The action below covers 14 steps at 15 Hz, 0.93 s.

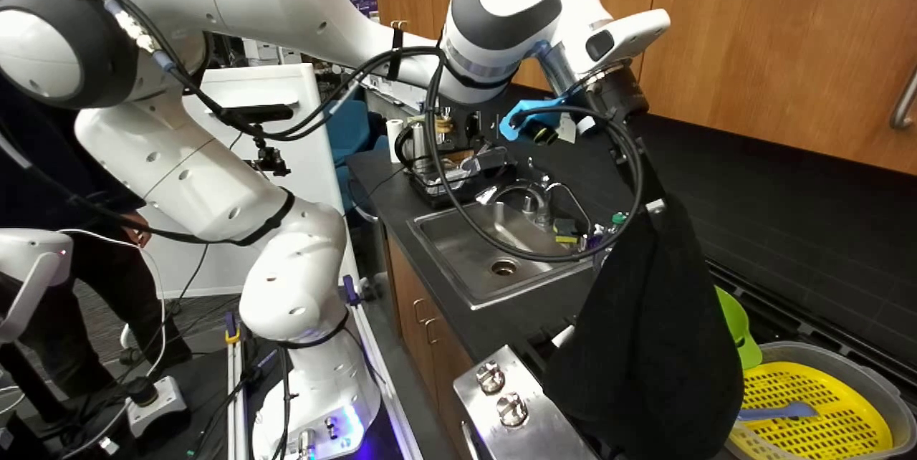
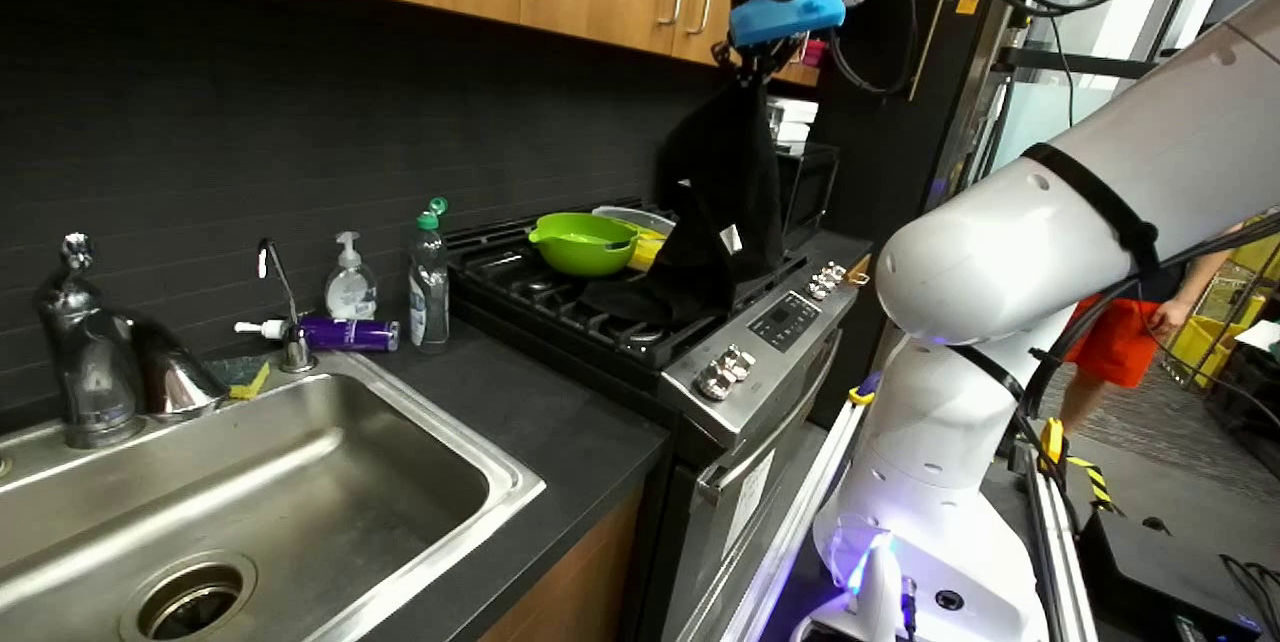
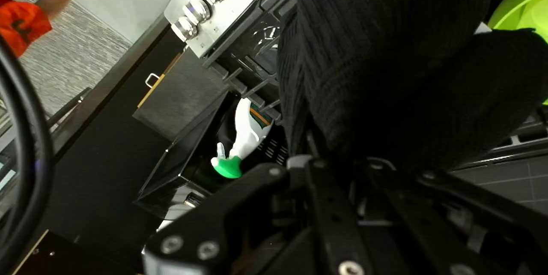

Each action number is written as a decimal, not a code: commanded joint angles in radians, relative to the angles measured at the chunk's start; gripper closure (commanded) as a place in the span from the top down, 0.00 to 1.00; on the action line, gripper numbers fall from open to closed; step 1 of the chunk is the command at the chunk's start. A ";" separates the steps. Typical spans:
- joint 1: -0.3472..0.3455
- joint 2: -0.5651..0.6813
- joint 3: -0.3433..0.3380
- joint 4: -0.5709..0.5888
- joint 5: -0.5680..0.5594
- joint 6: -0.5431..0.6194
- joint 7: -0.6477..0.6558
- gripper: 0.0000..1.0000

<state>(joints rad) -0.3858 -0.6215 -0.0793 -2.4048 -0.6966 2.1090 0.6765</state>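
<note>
My gripper (image 1: 648, 191) is shut on a black knitted cloth or garment (image 1: 645, 352) and holds it up above the stove. The cloth hangs down in folds in both exterior views, and its lower part (image 2: 690, 272) reaches the stove top (image 2: 500, 267). In the wrist view the cloth (image 3: 385, 61) fills the upper right, and the fingertips (image 3: 329, 159) disappear into its dark folds. A green bowl (image 2: 583, 244) stands on the stove beside the cloth. A yellow strainer (image 1: 809, 403) with a blue utensil (image 1: 777, 412) lies in a clear grey bowl (image 1: 881, 385) near it.
A steel sink (image 2: 400, 442) with a faucet (image 2: 95, 362) is set in the dark counter. Soap bottles (image 2: 430, 282) stand between sink and stove. Wooden cabinets (image 1: 781, 37) hang above. A white spray bottle (image 3: 246, 131) with a green head is beyond the stove. A person (image 2: 1120, 342) stands behind the arm.
</note>
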 commanded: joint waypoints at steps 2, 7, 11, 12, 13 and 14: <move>-0.002 0.029 -0.009 0.015 -0.003 -0.020 0.004 0.22; 0.015 0.046 -0.018 -0.002 0.026 -0.033 -0.008 0.43; 0.009 0.040 -0.013 -0.008 0.009 -0.019 0.001 0.36; 0.009 0.040 -0.013 -0.008 0.009 -0.019 0.001 0.42; 0.009 0.040 -0.013 -0.008 0.009 -0.019 0.001 0.44; 0.009 0.040 -0.013 -0.008 0.009 -0.019 0.001 0.44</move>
<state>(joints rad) -0.3835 -0.5819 -0.0884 -2.4168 -0.6869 2.0959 0.6773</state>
